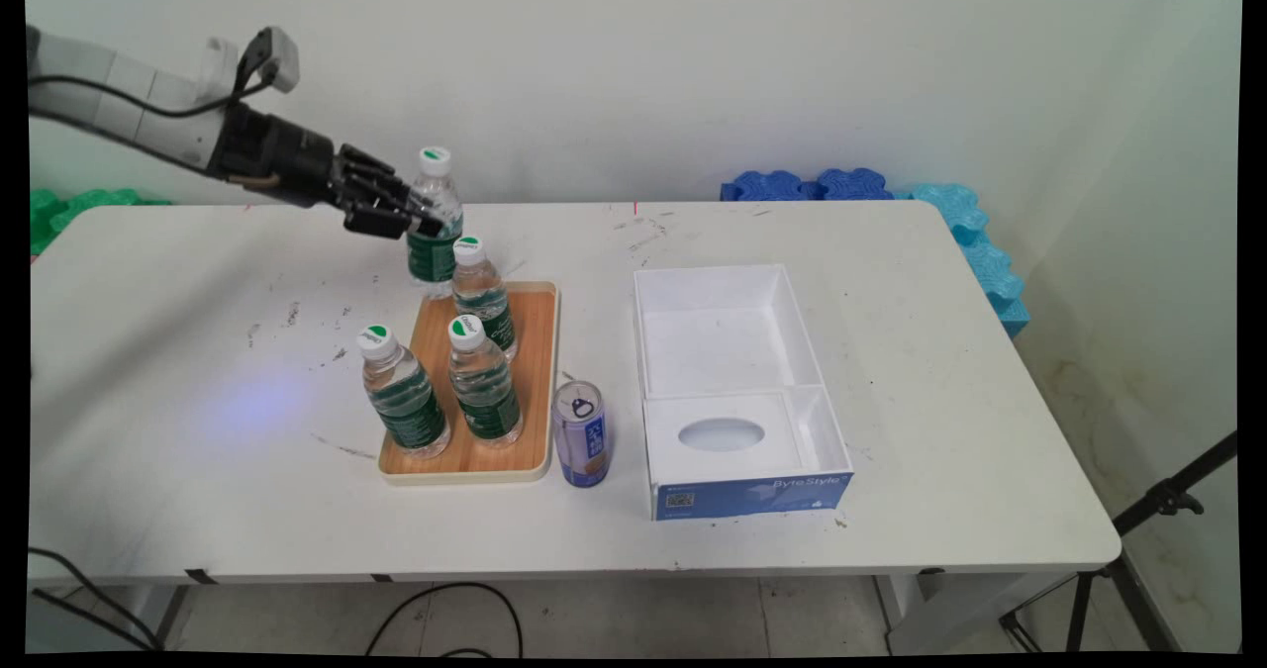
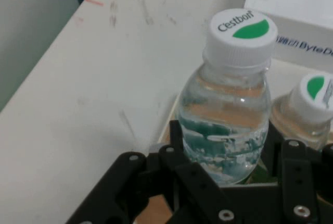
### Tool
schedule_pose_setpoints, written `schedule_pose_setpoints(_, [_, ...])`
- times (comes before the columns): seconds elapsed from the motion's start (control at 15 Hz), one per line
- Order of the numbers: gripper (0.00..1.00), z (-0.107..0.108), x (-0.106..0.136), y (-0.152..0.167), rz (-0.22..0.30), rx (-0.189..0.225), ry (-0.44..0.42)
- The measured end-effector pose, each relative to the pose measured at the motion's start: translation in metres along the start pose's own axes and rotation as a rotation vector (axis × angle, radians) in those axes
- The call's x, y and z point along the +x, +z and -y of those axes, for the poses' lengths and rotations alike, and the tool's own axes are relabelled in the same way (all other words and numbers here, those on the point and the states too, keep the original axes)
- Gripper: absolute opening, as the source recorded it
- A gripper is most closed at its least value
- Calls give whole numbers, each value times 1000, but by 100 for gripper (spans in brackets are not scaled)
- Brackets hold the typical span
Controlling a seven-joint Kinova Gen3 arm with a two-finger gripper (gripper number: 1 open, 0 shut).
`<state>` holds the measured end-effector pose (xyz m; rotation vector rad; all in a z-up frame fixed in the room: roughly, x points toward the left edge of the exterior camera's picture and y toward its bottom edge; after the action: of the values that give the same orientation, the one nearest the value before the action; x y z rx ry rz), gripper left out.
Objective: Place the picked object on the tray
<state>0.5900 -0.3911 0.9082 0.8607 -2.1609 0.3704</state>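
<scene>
On the white table (image 1: 891, 371), beside an open white cardboard box (image 1: 737, 351), a wooden tray (image 1: 539, 351) carries three clear water bottles. The black hand (image 1: 421, 215) is clasped around a fourth green-labelled bottle (image 1: 436, 203), seemingly raised above the tray's far corner.

Clear bottle (image 2: 225, 130) with green label, white-and-green cap; tan tray (image 1: 530, 351).
</scene>
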Motion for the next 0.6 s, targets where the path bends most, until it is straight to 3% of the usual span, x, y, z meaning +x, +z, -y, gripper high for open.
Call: schedule_pose_setpoints(0.6, [0,-21,-39,19,-2,25,-22])
